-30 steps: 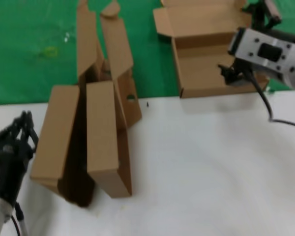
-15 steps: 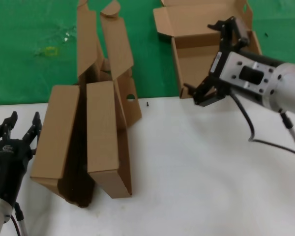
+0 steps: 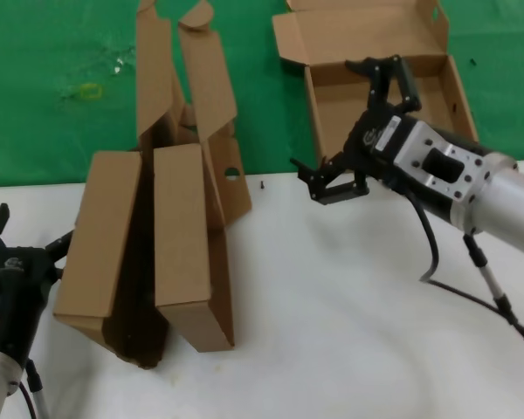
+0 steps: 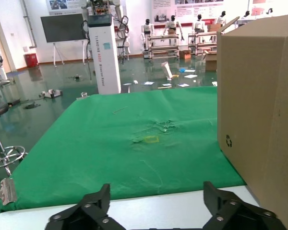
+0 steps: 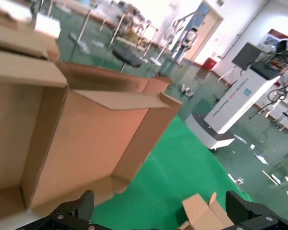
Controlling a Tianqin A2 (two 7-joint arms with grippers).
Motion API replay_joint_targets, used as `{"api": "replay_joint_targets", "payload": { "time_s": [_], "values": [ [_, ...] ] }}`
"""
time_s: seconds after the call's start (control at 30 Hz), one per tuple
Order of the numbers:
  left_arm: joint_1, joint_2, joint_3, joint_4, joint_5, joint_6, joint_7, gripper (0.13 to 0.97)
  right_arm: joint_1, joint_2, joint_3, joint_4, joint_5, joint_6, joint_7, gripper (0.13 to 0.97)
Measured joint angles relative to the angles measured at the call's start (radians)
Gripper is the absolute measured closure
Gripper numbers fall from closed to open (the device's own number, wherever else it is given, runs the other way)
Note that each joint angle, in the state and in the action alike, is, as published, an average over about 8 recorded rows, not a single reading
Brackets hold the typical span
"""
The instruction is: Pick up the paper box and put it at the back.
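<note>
Hovering empty with fingers spread apart, the right gripper (image 3: pixel 354 122) is hanging beside the open box (image 3: pixel 380 83) lying on the green cloth (image 3: pixel 44 131); left gripper (image 3: pixel 22 236) is idling agape by the counter (image 3: pixel 332 305) edge

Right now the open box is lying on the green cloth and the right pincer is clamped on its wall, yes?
Not quite. The open box does lie on the green cloth, but the head view shows the right pincer open, holding nothing, just in front of it.

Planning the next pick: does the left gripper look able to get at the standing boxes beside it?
Probably yes. The left gripper is open beside the nearest standing box, over bare white table with nothing between them. The right gripper is open, away by the open box.
</note>
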Motion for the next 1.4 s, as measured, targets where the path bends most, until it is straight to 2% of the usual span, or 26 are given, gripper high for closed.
{"api": "replay_joint_targets", "payload": {
  "time_s": [0.13, 0.4, 0.7, 1.0, 1.4],
  "values": [
    [0.000, 0.000, 0.000, 0.000, 0.000, 0.000, 0.000, 0.517, -0.038, -0.004, 0.008, -0.020, 0.077, 0.070, -0.033, 0.129],
    [0.000, 0.000, 0.000, 0.000, 0.000, 0.000, 0.000, 0.317, -0.113, -0.012, 0.024, -0.062, 0.231, 0.211, -0.099, 0.129],
    [0.000, 0.000, 0.000, 0.000, 0.000, 0.000, 0.000, 0.189, -0.198, -0.022, 0.041, -0.107, 0.401, 0.366, -0.171, 0.129],
    [0.000, 0.000, 0.000, 0.000, 0.000, 0.000, 0.000, 0.134, -0.282, -0.031, 0.059, -0.153, 0.573, 0.523, -0.245, 0.129],
    [0.000, 0.000, 0.000, 0.000, 0.000, 0.000, 0.000, 0.132, -0.384, -0.042, 0.080, -0.208, 0.780, 0.711, -0.333, 0.129]
  ]
}}
